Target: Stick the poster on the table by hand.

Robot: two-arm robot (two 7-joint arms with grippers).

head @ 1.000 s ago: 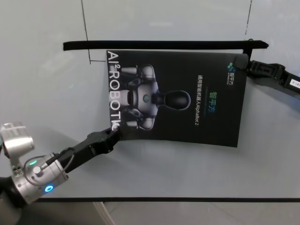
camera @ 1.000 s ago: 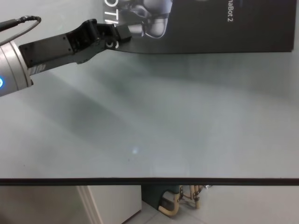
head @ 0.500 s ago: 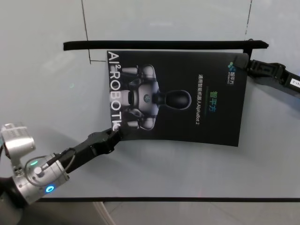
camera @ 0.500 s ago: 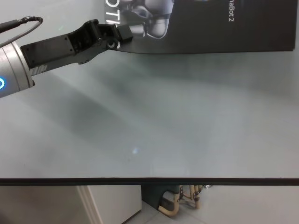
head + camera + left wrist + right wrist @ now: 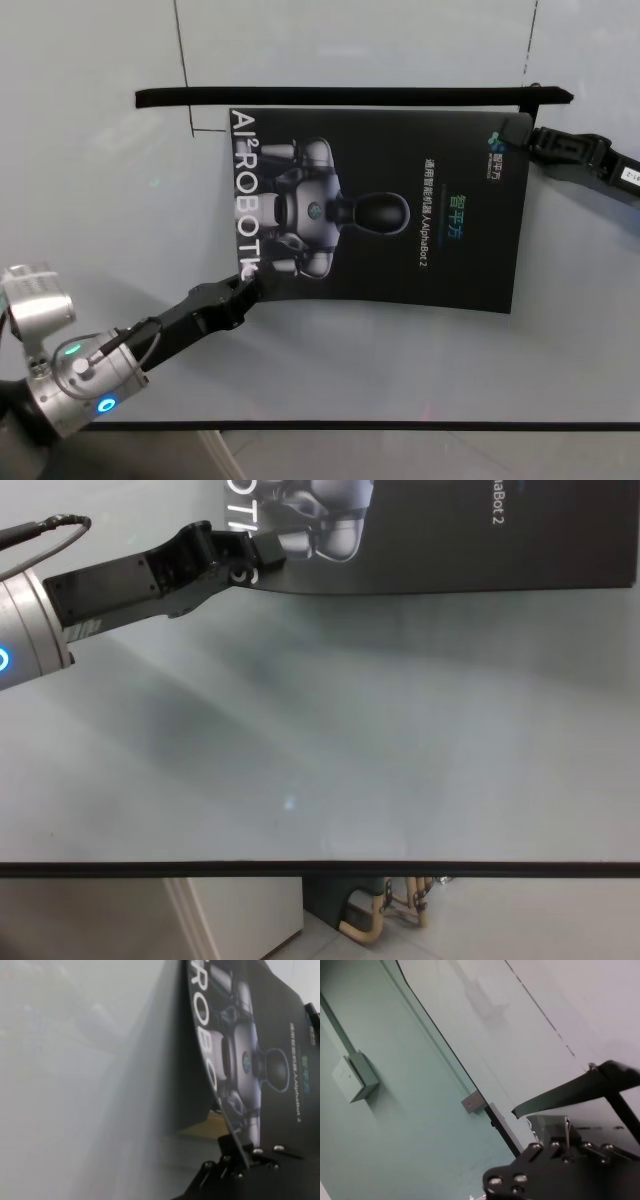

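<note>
One poster (image 5: 400, 210), dark charcoal, printed with a silver-grey humanoid robot, white "ROBOT" lettering along its left margin and "AlphaBot 2" text; it is over the middle-far part of the counter (image 5: 400, 370), sideways to the robot, the whole sheet held up off the surface between the two hands.

One counter, pale grey and glossy, thin dark front edge, far wider than the poster.

One black strip (image 5: 350, 96), long and narrow, lying flat just beyond the poster's far edge and running past it on both sides.

Two hands, black, one per arm:
- left hand (image 5: 250, 287), at the poster's near-left corner, closed on that corner, pinching the sheet just below the lettering; arm runs back to a silver cylinder with a blue glowing ring (image 5: 104, 404) at the counter's near-left
- right hand (image 5: 524, 133), at the poster's far-right corner, beside the green logo; clamped on that corner, which curls up slightly
</note>
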